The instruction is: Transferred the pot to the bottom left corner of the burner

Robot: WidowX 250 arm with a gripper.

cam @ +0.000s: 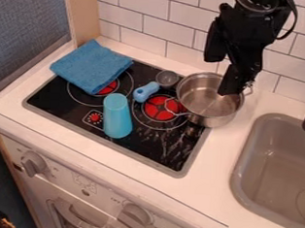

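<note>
Pot point(201, 100) is sitting mostly on the burner point(160, 108) side of my claw point(231, 90); can't tell if I'm gripping it.

Upright silver pot point(204, 103) overlaps the stovetop's point(154, 152) right edge.

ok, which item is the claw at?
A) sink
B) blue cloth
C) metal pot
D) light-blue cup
C: the claw hangs down at the right part of the metal pot, its lower end seen against the pot's inside, well away from the blue cloth.
</note>
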